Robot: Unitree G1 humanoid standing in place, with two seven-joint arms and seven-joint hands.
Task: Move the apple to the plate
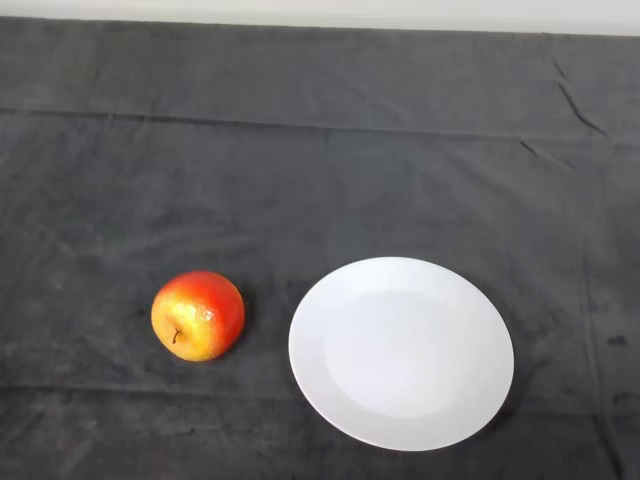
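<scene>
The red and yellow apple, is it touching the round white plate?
Apart. The head view shows dark cloth between the apple and the plate.

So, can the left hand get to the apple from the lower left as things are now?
Probably yes. The apple lies alone on the dark cloth, left of the white plate and apart from it, with nothing on its near-left side. The hand itself is not visible.

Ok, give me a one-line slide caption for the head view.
A red-and-yellow apple sits on the dark cloth, left of an empty white plate, not touching it.
</scene>
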